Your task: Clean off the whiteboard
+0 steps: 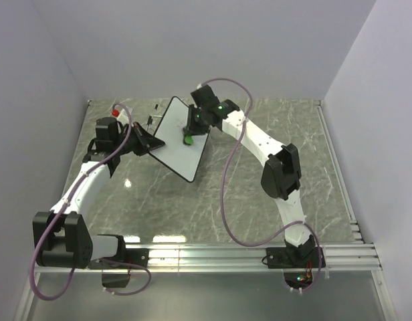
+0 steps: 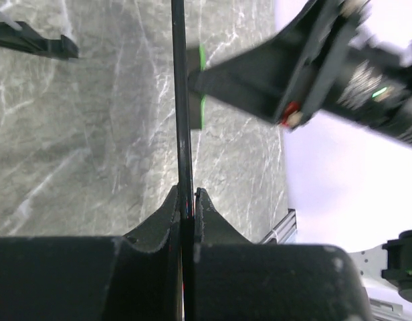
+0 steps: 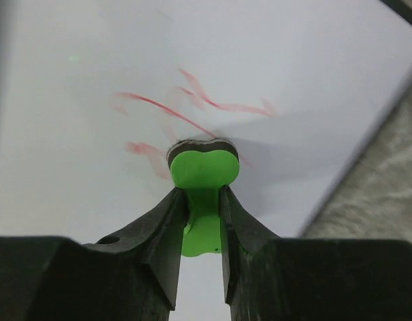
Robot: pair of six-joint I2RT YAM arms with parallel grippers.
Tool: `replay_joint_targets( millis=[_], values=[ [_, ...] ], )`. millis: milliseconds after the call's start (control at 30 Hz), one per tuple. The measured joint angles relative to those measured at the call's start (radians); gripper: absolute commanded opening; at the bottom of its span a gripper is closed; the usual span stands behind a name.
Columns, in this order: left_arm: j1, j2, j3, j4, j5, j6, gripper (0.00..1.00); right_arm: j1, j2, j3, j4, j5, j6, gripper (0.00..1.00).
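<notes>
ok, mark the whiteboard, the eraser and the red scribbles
whiteboard (image 1: 178, 150): top view, bare white face.
eraser (image 3: 204, 170): right wrist view, green head.
red scribbles (image 3: 223, 105): right wrist view, upper stroke.

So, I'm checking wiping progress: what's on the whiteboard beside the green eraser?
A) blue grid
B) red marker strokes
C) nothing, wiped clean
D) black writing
B: the right wrist view shows red marker strokes on the whiteboard just past the green eraser in the right gripper.
</notes>
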Motion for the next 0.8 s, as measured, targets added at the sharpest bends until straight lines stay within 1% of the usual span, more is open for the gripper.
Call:
replay_joint_targets(
  millis=[100,167,300,400,500,667,800],
  values=[
    [-0.017,-0.026,-0.027,0.015,0.000,-0.021,0.00,0.013,0.042,0.154,-0.017,-0.025,0.005,0.00],
    [-0.040,-0.043,-0.045,0.014,0.014,-0.047,0.00,0.023,0.052,0.217,-0.014,-0.045,0.011,0.00],
    [-0.076,-0.056,-0.060,0.010,0.051,-0.090,0.00,0.034,0.054,0.282,-0.005,-0.073,0.023,0.00],
    [-0.083,-0.070,-0.060,-0.009,0.061,-0.102,0.00,0.034,0.053,0.280,0.008,-0.087,0.031,0.00],
    [-0.083,-0.076,-0.060,-0.048,0.062,-0.115,0.00,0.034,0.031,0.202,0.052,-0.099,0.038,0.00],
    [-0.103,-0.076,-0.060,-0.149,0.078,-0.117,0.00,0.023,-0.098,-0.095,0.183,-0.116,0.053,0.00],
    [-0.113,-0.076,-0.060,-0.182,0.120,-0.114,0.00,-0.008,-0.220,-0.320,0.285,-0.121,0.063,0.00]
  ],
)
